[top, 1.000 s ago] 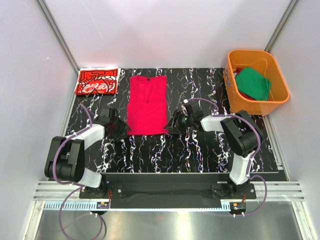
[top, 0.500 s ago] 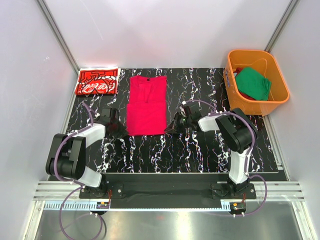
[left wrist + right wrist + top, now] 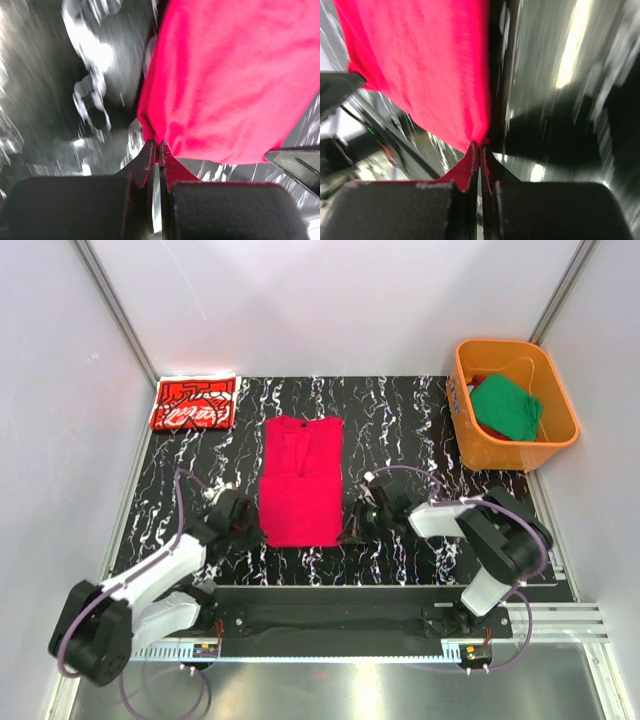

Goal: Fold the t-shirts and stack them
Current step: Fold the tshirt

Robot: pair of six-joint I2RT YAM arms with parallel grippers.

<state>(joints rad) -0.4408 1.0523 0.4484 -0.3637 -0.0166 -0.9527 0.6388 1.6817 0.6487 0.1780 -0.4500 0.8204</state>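
Note:
A plain crimson-red t-shirt (image 3: 300, 480) lies lengthwise on the black marbled table (image 3: 420, 420), folded into a long strip. My left gripper (image 3: 252, 527) is shut on its near left edge (image 3: 150, 125). My right gripper (image 3: 350, 532) is shut on its near right edge (image 3: 475, 125). In both wrist views the fingertips pinch a peak of red cloth. A folded red t-shirt with black line print (image 3: 195, 402) and white lettering lies at the far left corner. A green t-shirt (image 3: 508, 407) sits in the orange tub (image 3: 466, 430).
The orange tub stands at the far right edge of the table. White walls close in the left, back and right. A metal rail (image 3: 330, 625) with both arm bases runs along the near edge.
Both grippers closed on the crimson shirt's side edges and pulled toward the near edge. The shirt slid nearer, and both arms drew back.

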